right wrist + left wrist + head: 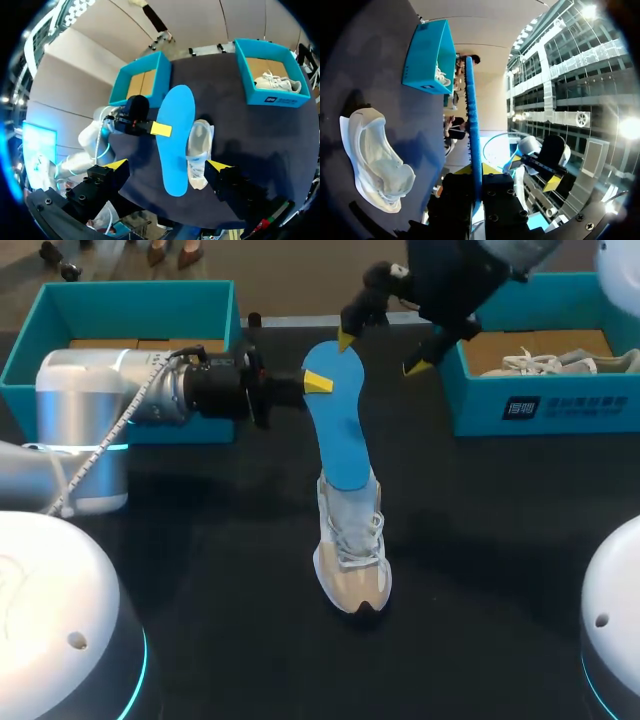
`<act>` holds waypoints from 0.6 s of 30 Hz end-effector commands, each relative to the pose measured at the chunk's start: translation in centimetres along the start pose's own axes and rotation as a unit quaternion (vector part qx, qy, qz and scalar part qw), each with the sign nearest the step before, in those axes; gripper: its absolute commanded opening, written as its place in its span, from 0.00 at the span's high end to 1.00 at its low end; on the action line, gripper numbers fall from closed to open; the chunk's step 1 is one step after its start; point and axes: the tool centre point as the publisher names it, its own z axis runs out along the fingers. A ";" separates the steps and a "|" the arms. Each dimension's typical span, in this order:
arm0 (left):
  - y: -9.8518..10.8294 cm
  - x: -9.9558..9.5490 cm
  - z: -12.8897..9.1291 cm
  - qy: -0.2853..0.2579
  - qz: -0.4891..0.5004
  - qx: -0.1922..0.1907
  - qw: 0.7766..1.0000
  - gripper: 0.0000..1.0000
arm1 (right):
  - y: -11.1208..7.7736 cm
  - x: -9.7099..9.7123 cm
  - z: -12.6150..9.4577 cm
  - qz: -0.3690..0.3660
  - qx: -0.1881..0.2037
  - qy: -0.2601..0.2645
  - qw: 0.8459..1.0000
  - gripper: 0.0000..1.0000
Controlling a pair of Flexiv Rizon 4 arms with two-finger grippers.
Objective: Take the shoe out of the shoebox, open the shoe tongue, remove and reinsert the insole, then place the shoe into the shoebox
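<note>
Shoe (352,560) stands on the desk (200,540), the insole's (338,430) lower end well above its opening. Left gripper (320,383) pinches the insole; right gripper (381,353) gapes empty above. Pushed down, the insole may buckle or topple the unheld shoe.

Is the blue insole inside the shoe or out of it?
Out. The left gripper holds the blue insole clear of the shoe; the right wrist view shows its whole outline, and the shoe's opening looks empty.

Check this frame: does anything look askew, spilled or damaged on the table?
Nothing stands out. The flat blue insole is pinched in the left gripper, raised over the white sneaker, as the task expects.
</note>
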 end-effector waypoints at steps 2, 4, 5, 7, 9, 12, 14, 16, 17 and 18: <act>0.1 0.1 0.0 -0.002 0.000 0.000 1.000 1.00 | 0.6 0.9 0.4 -0.007 0.003 -0.120 0.993 0.00; 0.1 0.1 0.0 -0.002 0.000 0.000 1.000 1.00 | 0.7 1.2 0.5 -0.013 0.004 -0.139 0.990 0.00; 0.1 0.1 0.0 -0.002 0.000 0.000 1.000 1.00 | 0.7 1.3 0.5 -0.015 0.005 -0.147 0.989 0.00; 0.1 0.1 0.0 -0.002 0.000 0.000 1.000 1.00 | 0.8 1.4 0.7 -0.020 0.009 -0.164 0.986 0.00; 0.1 0.1 0.0 -0.002 0.000 0.000 1.000 1.00 | 0.8 1.6 0.9 -0.025 0.013 -0.185 0.982 0.00; 0.1 0.1 0.0 -0.002 0.000 0.000 1.000 1.00 | 0.8 1.8 1.2 -0.030 0.019 -0.204 0.978 0.00; 0.1 0.1 0.0 -0.002 0.000 0.000 1.000 1.00 | 0.8 1.9 1.5 -0.034 0.022 -0.215 0.976 0.00; 0.1 0.1 0.0 -0.002 0.000 0.000 1.000 1.00 | 0.7 2.1 1.7 -0.036 0.023 -0.217 0.975 0.00; 0.1 0.1 0.0 -0.002 0.000 0.000 1.000 1.00 | 0.6 2.1 1.8 -0.036 0.023 -0.218 0.975 0.00; 0.1 0.1 0.0 -0.002 0.000 0.000 1.000 1.00 | 0.6 2.1 1.8 -0.036 0.024 -0.218 0.975 0.00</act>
